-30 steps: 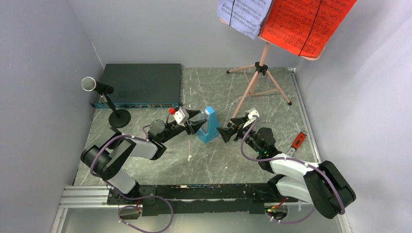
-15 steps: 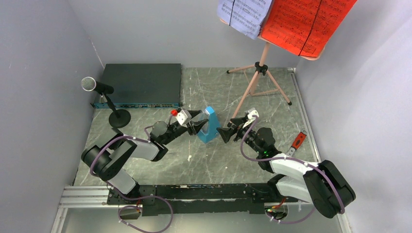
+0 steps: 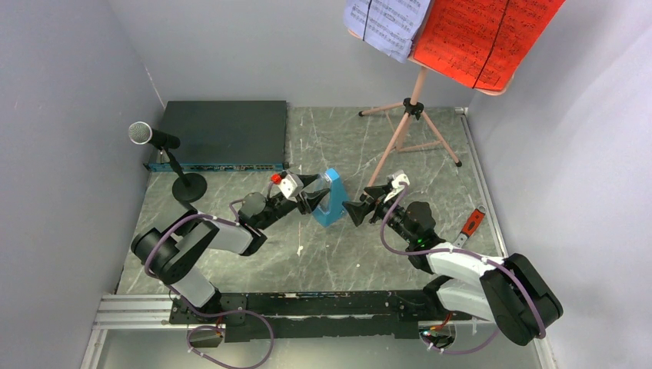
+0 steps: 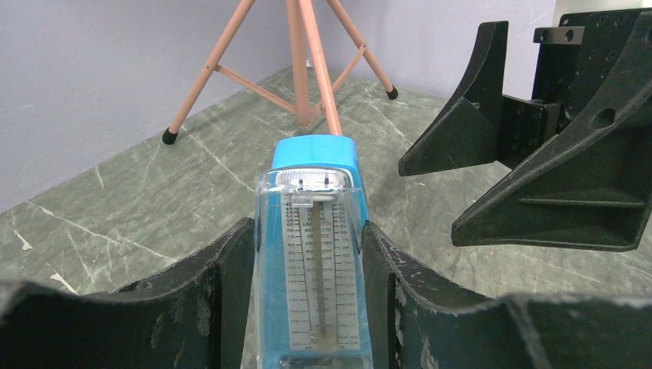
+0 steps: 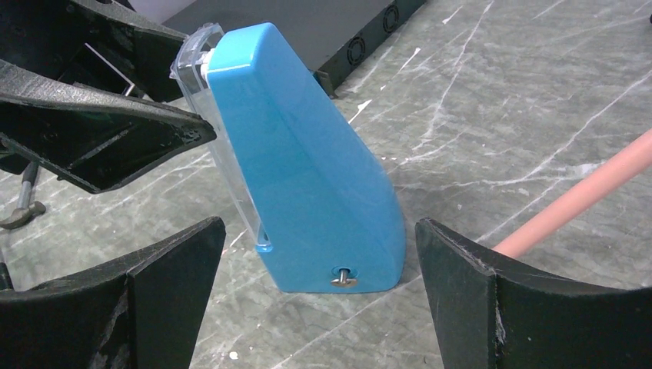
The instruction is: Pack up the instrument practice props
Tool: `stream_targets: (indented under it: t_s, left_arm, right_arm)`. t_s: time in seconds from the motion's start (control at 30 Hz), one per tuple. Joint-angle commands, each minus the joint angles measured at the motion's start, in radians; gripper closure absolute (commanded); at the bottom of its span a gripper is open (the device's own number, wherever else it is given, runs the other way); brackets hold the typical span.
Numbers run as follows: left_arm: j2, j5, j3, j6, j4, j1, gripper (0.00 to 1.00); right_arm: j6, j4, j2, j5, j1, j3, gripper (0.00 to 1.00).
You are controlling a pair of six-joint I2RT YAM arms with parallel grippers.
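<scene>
Metronome (image 4: 311, 231) lettering is too blurred to read.

Clipped, covered or unreadable around the fingers

Between the left fingers (image 4: 207, 307) the metronome (image 4: 315, 231) runs off the bottom edge, base unseen, and its scale numbers are too small to read. Beyond their tips the stand (image 4: 304, 77) is cut above the legs; to the right, the right fingers (image 4: 553, 192) leave the frame. Overhead, far beyond both pairs, the sheets (image 3: 484, 38) are clipped by the top edge. From the right wrist, the box (image 5: 346, 31) beyond the fingers is cut at the top, and a grey metal piece (image 5: 19, 211) at the left edge is too partial to name.
</scene>
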Motion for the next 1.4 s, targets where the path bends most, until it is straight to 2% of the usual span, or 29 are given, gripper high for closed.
stream_targets:
  t_s: [0.0,0.67,1.07,1.37]
  left_arm:
    - [0.006,-0.018,0.0,0.01,0.035,-0.009,0.97]
    - [-0.009,-0.051,0.032,0.106,-0.114,-0.032,0.96]
    - [0.026,-0.056,0.013,0.057,-0.039,-0.033,0.97]
    - [-0.04,-0.086,-0.02,0.048,-0.065,-0.033,0.97]
  right_arm:
    - [-0.011,0.021,-0.009,-0.009,0.007,0.039,0.0]
    - [-0.018,0.012,-0.007,-0.011,0.01,0.043,0.0]
    - [-0.02,0.007,-0.009,-0.013,0.011,0.046,0.0]
    - [-0.018,0.002,-0.006,-0.023,0.013,0.052,0.0]
